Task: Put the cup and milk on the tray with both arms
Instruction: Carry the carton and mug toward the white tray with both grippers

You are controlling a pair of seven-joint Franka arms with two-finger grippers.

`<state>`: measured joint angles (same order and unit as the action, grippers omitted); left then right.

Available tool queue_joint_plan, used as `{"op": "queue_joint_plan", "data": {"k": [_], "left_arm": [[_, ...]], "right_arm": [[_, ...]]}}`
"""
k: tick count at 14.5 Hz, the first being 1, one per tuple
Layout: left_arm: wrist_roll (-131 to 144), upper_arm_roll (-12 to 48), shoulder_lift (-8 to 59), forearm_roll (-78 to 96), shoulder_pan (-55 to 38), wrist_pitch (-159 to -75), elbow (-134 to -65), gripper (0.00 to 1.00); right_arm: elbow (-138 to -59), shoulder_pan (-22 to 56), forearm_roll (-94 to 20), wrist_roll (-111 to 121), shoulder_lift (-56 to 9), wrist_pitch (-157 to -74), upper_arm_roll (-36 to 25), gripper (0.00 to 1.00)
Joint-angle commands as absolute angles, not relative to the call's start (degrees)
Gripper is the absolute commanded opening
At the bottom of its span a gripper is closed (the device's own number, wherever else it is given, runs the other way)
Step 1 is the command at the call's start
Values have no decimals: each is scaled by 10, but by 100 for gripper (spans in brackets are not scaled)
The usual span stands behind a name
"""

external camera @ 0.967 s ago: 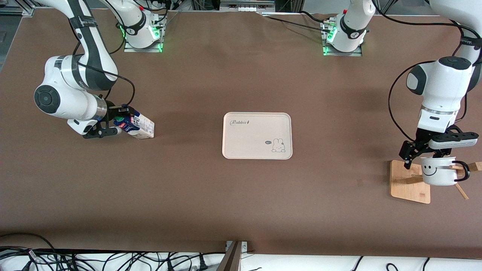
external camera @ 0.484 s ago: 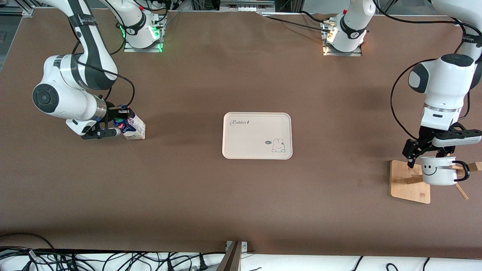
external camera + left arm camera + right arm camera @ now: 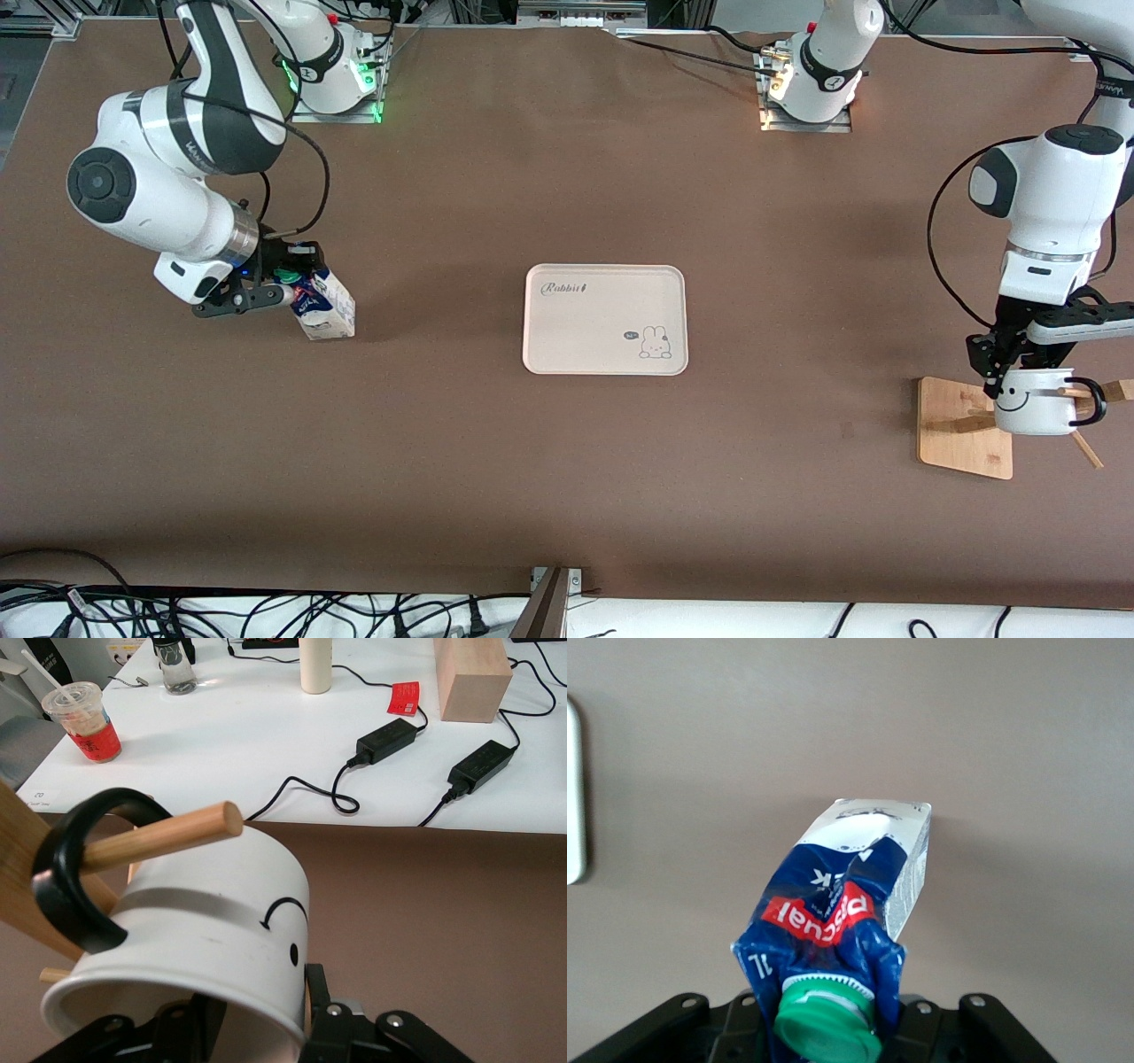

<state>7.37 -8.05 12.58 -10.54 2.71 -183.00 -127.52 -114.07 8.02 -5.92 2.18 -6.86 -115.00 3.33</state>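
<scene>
The milk [image 3: 326, 308] is tilted at the right arm's end of the table, its crumpled top with the green cap in my right gripper [image 3: 288, 283], which is shut on it. It also shows in the right wrist view [image 3: 850, 895], held by the right gripper [image 3: 828, 1032]. The cup [image 3: 1032, 412] hangs by its black handle on a peg of the wooden stand [image 3: 961, 434] at the left arm's end. My left gripper [image 3: 1010, 377] is open at the cup's mouth; in the left wrist view the left gripper [image 3: 257, 1019] straddles the wall of the cup [image 3: 221, 921]. The tray [image 3: 605, 319] lies empty mid-table.
The stand's peg [image 3: 159, 837] passes through the cup's handle. A white bench with power adapters [image 3: 390, 740], a drink cup [image 3: 84, 722] and a wooden block [image 3: 469, 678] lies past the table's edge. The tray's edge shows in the right wrist view [image 3: 571, 788].
My right gripper has swung the milk from lying nearly flat to more upright. My left gripper has closed in on the cup's rim. The cup has stayed on its peg.
</scene>
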Motion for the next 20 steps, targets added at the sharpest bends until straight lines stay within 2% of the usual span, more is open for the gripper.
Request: {"op": "queue_joint_plan", "data": {"k": [1, 2, 6, 9, 15, 20], "left_arm": [[66, -84, 111, -120, 27, -1833, -1288, 8], [65, -84, 111, -120, 27, -1833, -1287, 1], [65, -83, 103, -120, 21, -1830, -1280, 0], [65, -82, 88, -121, 4, -1825, -1280, 0], [76, -78, 81, -120, -32, -1824, -1285, 0], [105, -22, 52, -119, -40, -1719, -1280, 0]], "right_arm": [[-1141, 80, -69, 6, -62, -1181, 63, 20], [-1138, 80, -85, -20, -62, -1193, 78, 20], [-1109, 87, -94, -167, -78, -1210, 143, 20], [-1082, 126, -94, -232, -96, -1195, 151, 20], [-943, 174, -73, -299, -171, -1043, 151, 20], [-842, 227, -63, -293, -232, -977, 149, 20]]}}
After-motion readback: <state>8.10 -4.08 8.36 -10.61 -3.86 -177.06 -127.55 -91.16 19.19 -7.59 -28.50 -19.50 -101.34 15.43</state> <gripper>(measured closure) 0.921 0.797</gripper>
